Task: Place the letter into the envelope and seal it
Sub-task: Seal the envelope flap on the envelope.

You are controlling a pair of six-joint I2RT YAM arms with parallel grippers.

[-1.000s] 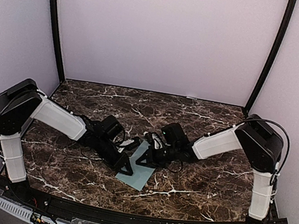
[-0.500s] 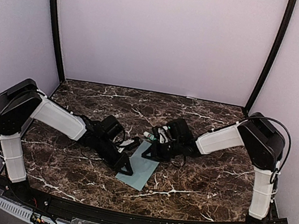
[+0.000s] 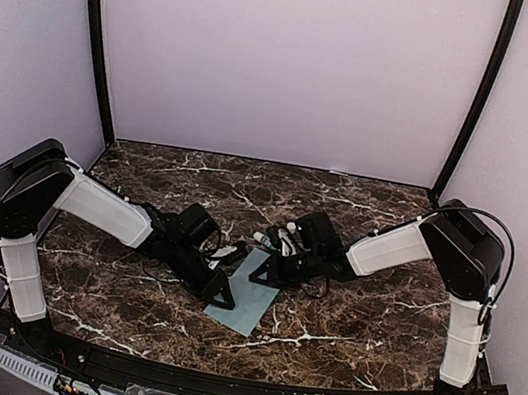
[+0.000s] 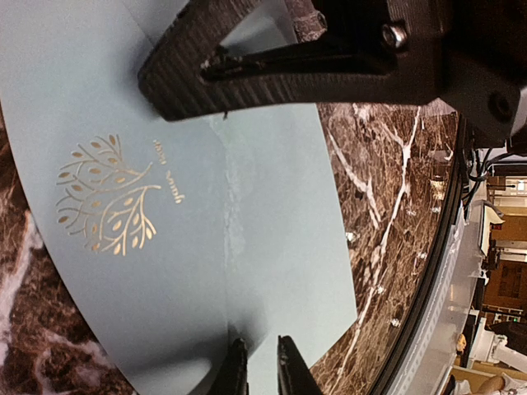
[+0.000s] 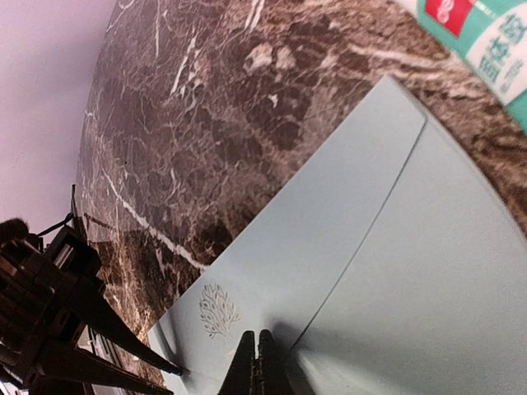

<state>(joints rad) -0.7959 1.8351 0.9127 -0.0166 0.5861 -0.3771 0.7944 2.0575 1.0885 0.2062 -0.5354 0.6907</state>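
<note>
Status: the envelope (image 3: 250,292) lies flat on the tabletop (image 3: 356,314), directly under both tools. The flap looks folded down, with its seam running right up to the right tool's tip. We see no separate letter sheet and can't tell whether it's inside.

Right tool (image 5: 257,336): fingers fully together, holding nothing, tip down on the paper beside the gold tree mark.
Left tool (image 4: 261,350): narrow gap, tips at the envelope's near edge. Nothing looks pinched between them.

Our read is that we're at the sealing end, pressing the flap.

Risks from here:
- The envelope skids. The marble looks smooth and only the tips pin the paper, so any sideways drag from either tool would shift or rotate it.
- The flap pops up. If the glue hasn't taken, lifting the right tool could let it spring open.
- Crease or tear. The closed right tip is a small contact, so a hard press while sliding could score the paper.
- Tool clash. The two tools sit close together over the same sheet, leaving little margin if either swings toward the other.
- The glue stick (image 5: 486,33) lies ahead of the right tool, just off the envelope's corner. A forward sweep could knock it away.
</note>
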